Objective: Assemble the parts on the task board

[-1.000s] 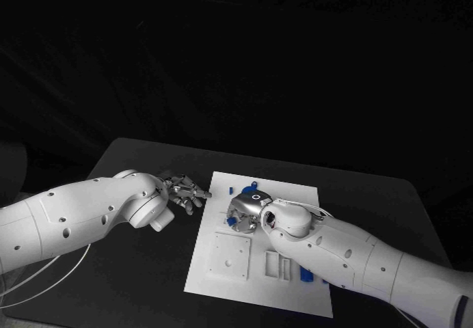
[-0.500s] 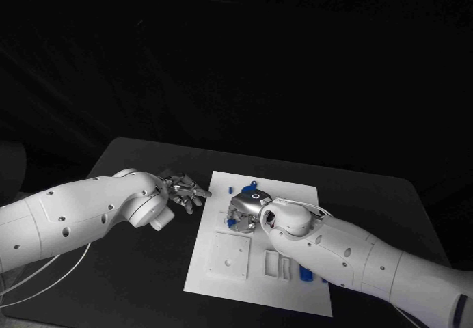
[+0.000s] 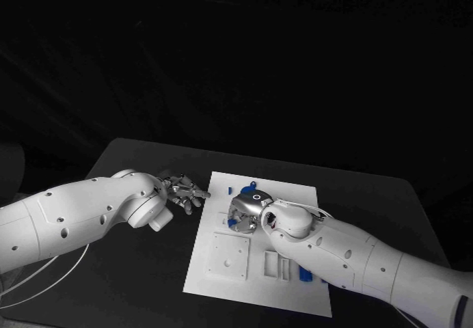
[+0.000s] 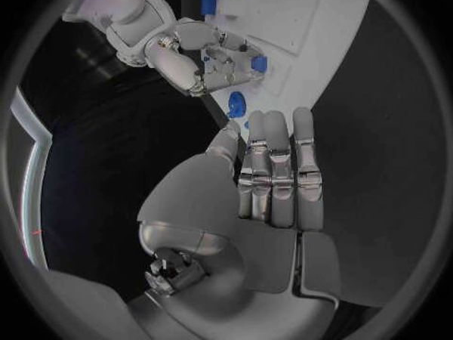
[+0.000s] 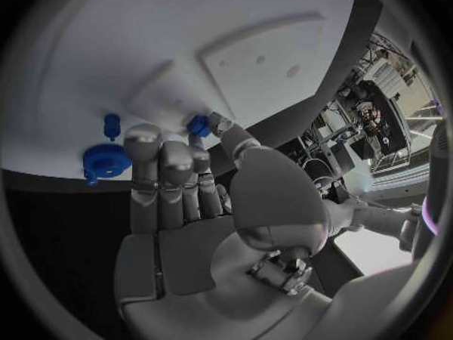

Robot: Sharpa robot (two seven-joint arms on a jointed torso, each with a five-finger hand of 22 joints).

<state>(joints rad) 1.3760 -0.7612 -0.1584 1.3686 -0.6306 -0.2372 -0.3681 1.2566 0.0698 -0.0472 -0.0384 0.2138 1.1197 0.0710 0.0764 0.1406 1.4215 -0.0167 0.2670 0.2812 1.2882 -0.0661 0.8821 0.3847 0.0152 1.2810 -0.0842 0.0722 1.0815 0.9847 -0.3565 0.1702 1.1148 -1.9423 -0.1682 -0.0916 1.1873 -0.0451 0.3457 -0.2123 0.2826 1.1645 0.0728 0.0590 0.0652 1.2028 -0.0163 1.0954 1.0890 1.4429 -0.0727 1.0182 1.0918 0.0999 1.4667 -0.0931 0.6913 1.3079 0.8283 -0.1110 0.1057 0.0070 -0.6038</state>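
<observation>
Head view: the task board [image 3: 258, 273] is seen in the middle of the tabletop [image 3: 118, 273], w/ the right hand [image 3: 247, 212] placed over its upper part. A small blue part [image 5: 198, 124] is touched at the tips of the right hand's fingers [image 5: 162, 175], approx. between thumb and the other fingers; it seems pinched, but a firm hold cannot be confirmed. A round blue part [image 5: 104, 160] lies on the board just beside these fingertips, and a thin blue peg [image 5: 112, 121] near it. The left hand [image 3: 182, 191] is kept off the board's left edge, fingers partly bent, close together, nothing held. The right hand is judged much nearer to the parts, so the next insertion is prob. done by it, downward into the board.
</observation>
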